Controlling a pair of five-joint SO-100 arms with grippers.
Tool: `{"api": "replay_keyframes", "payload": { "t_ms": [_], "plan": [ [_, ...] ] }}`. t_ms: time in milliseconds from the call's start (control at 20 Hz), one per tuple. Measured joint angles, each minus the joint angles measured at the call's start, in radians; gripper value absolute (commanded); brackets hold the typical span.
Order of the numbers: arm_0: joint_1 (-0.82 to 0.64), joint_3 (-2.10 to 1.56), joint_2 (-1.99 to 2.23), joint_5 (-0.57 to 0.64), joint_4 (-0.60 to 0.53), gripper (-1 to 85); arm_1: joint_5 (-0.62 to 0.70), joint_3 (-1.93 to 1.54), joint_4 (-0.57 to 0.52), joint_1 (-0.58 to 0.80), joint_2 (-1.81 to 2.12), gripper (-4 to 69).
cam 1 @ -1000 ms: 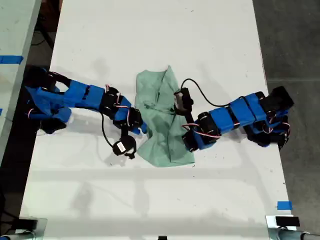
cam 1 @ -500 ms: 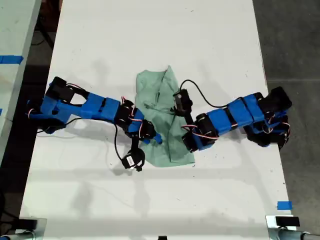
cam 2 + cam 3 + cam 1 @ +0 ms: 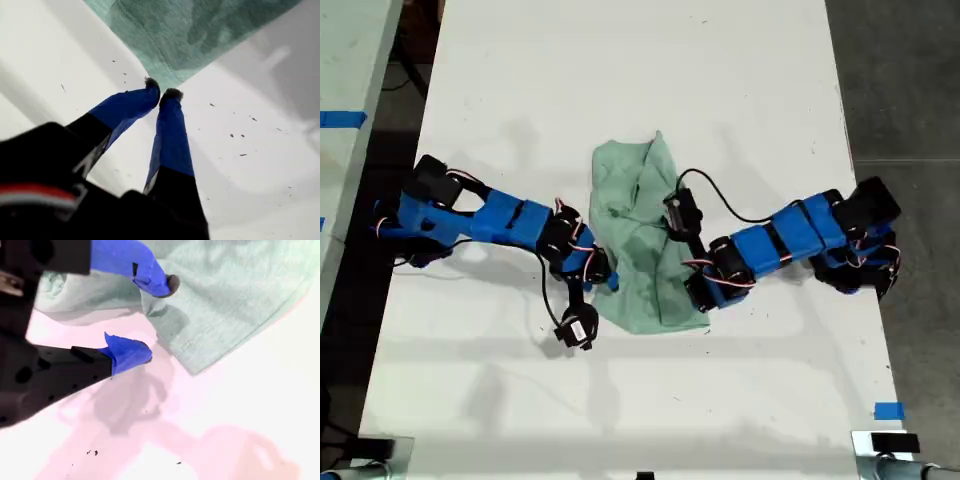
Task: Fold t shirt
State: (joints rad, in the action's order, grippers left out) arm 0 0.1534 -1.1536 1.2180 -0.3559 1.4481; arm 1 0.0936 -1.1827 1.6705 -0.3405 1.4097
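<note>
T shirt (image 3: 642, 235) pale mint, wrinkled, bunched flat mid table (image 3: 620, 70); one blue arm at each side of shirt in exterior view.

First gripper (image 3: 160, 93): fingertips nearly pressed together, tips right at pointed corner of t shirt (image 3: 190, 30); cloth caught between them or not, cannot tell.

Second gripper (image 3: 156, 319): jaws spread across hemmed edge of t shirt (image 3: 235, 295), near another shirt corner; one fingertip (image 3: 167, 285) on cloth, other beside shirt over bare table.
</note>
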Motion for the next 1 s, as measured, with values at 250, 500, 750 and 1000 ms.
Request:
{"api": "replay_keyframes", "payload": {
  "t_ms": [250, 500, 750, 1000],
  "plan": [
    [0.009, 0.057, -0.1, -0.017, 0.009, 18.7, 0.0, 0.0, 0.0, 0.0, -0.003, 4.6],
    [-0.002, 0.118, -0.193, 0.009, -0.051, 17.8, 0.0, 0.0, 0.0, 0.0, -0.017, 8.1],
    [-0.029, 0.118, -0.193, 0.044, -0.152, 15.6, -0.017, 0.0, -0.014, -0.003, -0.06, 16.7],
    [-0.058, 0.118, -0.193, 0.058, -0.238, 10.1, -0.074, 0.0, -0.021, -0.003, -0.11, 20.8]
  ]
}}
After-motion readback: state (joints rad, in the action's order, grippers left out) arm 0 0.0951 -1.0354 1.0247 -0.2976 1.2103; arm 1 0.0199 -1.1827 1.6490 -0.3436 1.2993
